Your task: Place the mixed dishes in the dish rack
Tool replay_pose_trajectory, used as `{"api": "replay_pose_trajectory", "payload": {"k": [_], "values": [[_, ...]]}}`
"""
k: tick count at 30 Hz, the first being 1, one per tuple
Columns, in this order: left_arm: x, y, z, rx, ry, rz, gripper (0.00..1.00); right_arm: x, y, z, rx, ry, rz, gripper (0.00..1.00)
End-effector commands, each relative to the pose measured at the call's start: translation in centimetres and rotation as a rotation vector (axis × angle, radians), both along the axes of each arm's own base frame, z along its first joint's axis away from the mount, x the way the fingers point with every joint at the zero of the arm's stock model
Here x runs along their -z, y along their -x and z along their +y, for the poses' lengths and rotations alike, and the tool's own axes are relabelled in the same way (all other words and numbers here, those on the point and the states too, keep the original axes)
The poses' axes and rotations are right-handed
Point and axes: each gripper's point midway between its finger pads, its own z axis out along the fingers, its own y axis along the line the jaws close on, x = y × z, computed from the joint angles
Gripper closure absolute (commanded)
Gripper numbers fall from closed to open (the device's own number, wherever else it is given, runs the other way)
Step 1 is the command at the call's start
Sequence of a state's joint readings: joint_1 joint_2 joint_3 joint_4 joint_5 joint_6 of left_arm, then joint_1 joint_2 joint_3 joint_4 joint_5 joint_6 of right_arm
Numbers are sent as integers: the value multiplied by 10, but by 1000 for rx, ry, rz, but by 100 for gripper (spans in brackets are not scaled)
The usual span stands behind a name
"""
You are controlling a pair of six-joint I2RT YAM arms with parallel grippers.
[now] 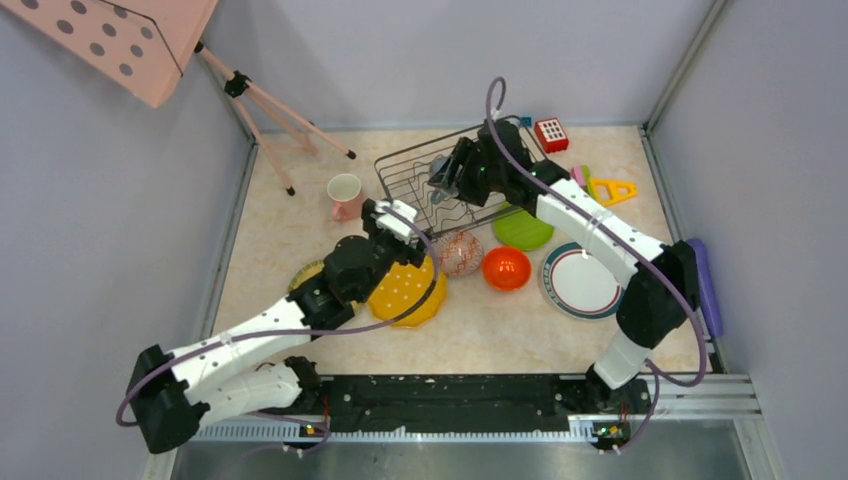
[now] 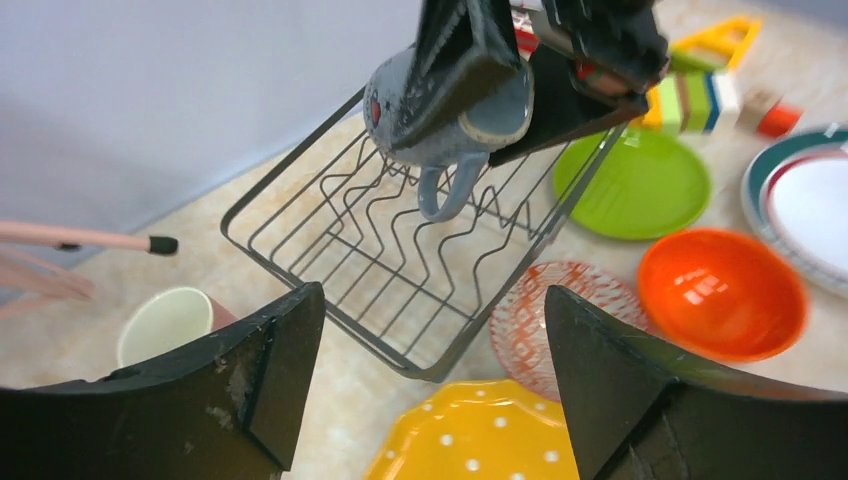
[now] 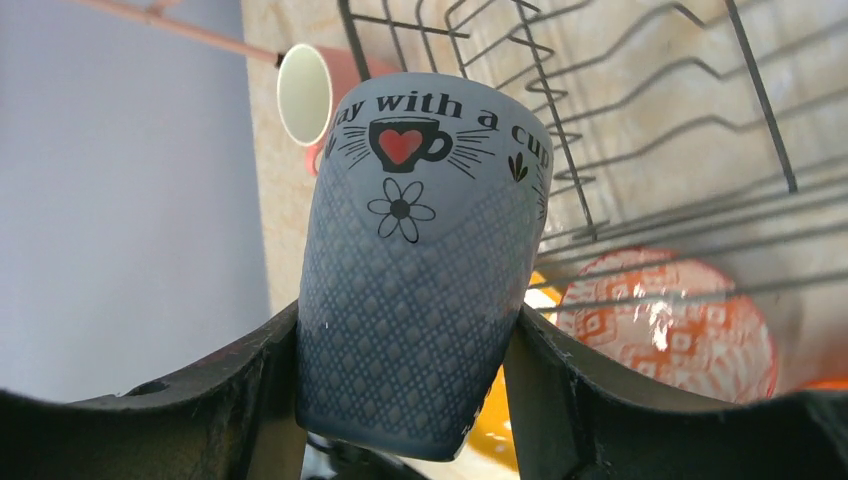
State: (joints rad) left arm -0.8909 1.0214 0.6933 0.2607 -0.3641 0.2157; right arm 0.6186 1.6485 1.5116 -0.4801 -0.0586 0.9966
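Grey mug (image 3: 420,250): nearest in the right wrist view, wedged between the two fingers, and printed with a red heart, a flower and lettering.
Right pincer (image 3: 408,340): clamped on the grey mug's sides. From the left wrist view the mug hangs tilted with its handle pointing down.
Dish rack (image 2: 290,160): directly beneath the right pincer and just ahead of the left one. No dish lies on its wavy wires, and I cannot tell whether the mug touches them.
Left pincer (image 2: 430,310): fingers wide apart with nothing between them, hovering over the surface (image 1: 480,330) at the rack's near edge.
Pink mug (image 2: 165,325): upright on the surface, ahead and to the left of the left pincer, outside the rack.
Patterned bowl (image 2: 520,330): just beside the left pincer's right finger, by the rack's near corner.
Yellow scalloped plate (image 2: 480,440): under the left pincer, dotted white.
Second yellow plate (image 1: 305,272): partly hidden beneath the left arm.
Orange-red bowl (image 2: 722,292): to the right of the left pincer, beyond the patterned bowl.
Lime green plate (image 2: 632,185): on the surface just beside the rack, to the right of the right pincer in the left wrist view.
White green-rimmed plate (image 2: 800,200): farthest right, on the surface.
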Motion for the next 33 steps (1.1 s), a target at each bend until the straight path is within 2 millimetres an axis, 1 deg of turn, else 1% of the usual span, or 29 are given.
{"api": "replay_pose_trajectory", "payload": {"k": [1, 3, 4, 5, 7, 9, 11, 12, 15, 16, 19, 20, 21, 22, 23, 24, 25, 27, 30, 33], "values": [[-23, 13, 17, -101, 299, 144, 13, -54, -14, 22, -365, 63, -400, 100], [-24, 11, 31, -194, 365, 220, 11, -63, -13, 27, -490, 95, -486, 100], [-22, 11, 35, -227, 378, 273, 11, -63, -16, 27, -534, 131, -520, 100], [-15, 11, 40, -256, 369, 332, 12, -62, -20, 27, -578, 179, -562, 100], [-11, 5, 51, -322, 408, 408, 13, -61, -23, 30, -673, 241, -633, 100], [-4, 0, 59, -339, 450, 461, 13, -60, -28, 31, -745, 303, -710, 100], [-3, -2, 66, -327, 507, 499, 13, -60, -33, 32, -817, 373, -798, 100], [-2, -4, 73, -332, 538, 507, 13, -58, -35, 31, -838, 404, -823, 100], [-1, -3, 84, -338, 605, 523, 14, -54, -47, 24, -868, 519, -866, 100], [1, -3, 88, -349, 613, 524, 13, -55, -49, 22, -889, 550, -881, 100], [8, -4, 94, -376, 634, 553, 12, -56, -47, 21, -998, 608, -930, 100], [11, -4, 94, -377, 643, 566, 12, -53, -43, 23, -1067, 616, -958, 100], [13, -4, 95, -381, 656, 580, 11, -54, -38, 25, -1150, 634, -1012, 100], [15, -4, 95, -381, 670, 592, 11, -46, -31, 26, -1255, 649, -1057, 100], [16, -5, 95, -375, 680, 601, 11, -42, -25, 25, -1345, 667, -1104, 100], [16, -5, 94, -367, 690, 609, 11, -36, -24, 24, -1386, 688, -1112, 100], [17, -5, 93, -362, 695, 617, 11, -32, -27, 21, -1402, 733, -1114, 100], [20, -6, 93, -360, 697, 628, 11, -24, -24, 20, -1476, 780, -1125, 100], [28, -7, 93, -363, 691, 643, 11, -9, -16, 23, -1602, 867, -1150, 100], [33, -8, 93, -370, 690, 653, 11, 4, -17, 28, -1659, 954, -1134, 100]]}}
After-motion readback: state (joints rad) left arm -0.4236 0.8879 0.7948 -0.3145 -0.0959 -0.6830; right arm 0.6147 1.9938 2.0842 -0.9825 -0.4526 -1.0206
